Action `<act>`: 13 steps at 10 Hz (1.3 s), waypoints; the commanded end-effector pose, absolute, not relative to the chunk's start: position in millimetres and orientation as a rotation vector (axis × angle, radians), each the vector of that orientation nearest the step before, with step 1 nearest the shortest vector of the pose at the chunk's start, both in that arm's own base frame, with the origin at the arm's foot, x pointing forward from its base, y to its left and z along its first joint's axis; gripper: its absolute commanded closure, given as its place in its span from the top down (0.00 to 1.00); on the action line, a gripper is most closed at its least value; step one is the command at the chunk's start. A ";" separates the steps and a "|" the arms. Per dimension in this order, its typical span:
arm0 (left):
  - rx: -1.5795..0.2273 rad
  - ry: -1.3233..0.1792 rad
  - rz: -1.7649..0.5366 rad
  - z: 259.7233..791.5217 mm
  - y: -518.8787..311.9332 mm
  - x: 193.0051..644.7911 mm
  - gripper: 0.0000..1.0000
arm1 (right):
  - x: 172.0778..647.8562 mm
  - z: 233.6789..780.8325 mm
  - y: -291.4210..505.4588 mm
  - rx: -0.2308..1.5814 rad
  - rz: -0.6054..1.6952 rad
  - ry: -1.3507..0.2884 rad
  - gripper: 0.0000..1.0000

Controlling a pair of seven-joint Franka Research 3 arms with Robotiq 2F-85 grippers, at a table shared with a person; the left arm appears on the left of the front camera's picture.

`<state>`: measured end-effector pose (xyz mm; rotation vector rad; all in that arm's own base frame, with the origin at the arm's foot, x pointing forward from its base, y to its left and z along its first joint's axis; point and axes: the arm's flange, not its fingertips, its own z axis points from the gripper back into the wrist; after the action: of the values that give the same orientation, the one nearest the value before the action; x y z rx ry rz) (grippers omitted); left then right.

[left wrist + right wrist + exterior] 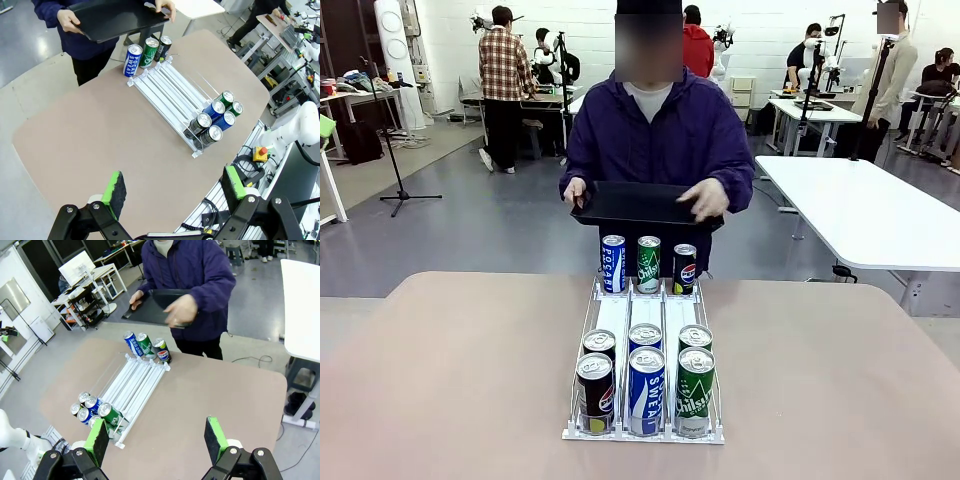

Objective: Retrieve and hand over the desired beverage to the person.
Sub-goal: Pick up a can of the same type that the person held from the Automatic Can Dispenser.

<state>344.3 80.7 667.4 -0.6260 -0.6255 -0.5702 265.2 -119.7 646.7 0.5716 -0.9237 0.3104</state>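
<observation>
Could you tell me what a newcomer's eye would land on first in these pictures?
A white can rack sits centrally, six cans crowded at its near end and three cans standing at the far end. Behind it the person holds a black tray. The left gripper and right gripper hover open.

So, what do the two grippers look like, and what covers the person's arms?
The left gripper and the right gripper look alike: black angular finger links with visible bolts, each finger ending in a bright green pad. The person wears a dark purple jacket with long, loose sleeves over a white shirt.
</observation>
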 end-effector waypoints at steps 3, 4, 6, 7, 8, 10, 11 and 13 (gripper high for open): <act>-0.639 -0.638 -0.592 669.2 82.8 345.0 1.00 | 265.2 646.7 -119.7 0.572 0.310 -0.924 1.00; -0.639 -0.638 -0.592 669.2 82.8 345.0 1.00 | 275.2 641.0 -89.7 0.517 0.401 -0.834 1.00; -0.639 -0.638 -0.592 669.2 82.8 345.0 1.00 | 302.3 623.6 -26.0 0.453 0.447 -0.605 1.00; -0.639 -0.638 -0.592 669.2 82.8 345.0 1.00 | 316.0 612.9 9.7 0.431 0.442 -0.484 1.00; -0.639 -0.638 -0.592 669.2 82.8 345.0 1.00 | 330.2 601.4 48.4 0.393 0.364 -0.388 1.00; -0.639 -0.638 -0.592 669.2 82.8 345.0 1.00 | 346.4 577.5 109.6 0.257 0.140 -0.372 1.00; -0.639 -0.638 -0.592 669.2 82.8 345.0 1.00 | 350.1 563.7 129.5 0.206 0.075 -0.353 1.00; -0.639 -0.638 -0.592 669.2 82.8 345.0 1.00 | 362.0 542.3 149.3 0.158 -0.050 -0.311 1.00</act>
<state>344.7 80.6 668.0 -0.6215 -0.6247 -0.5686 354.5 148.9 539.5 0.1956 -0.3380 0.0200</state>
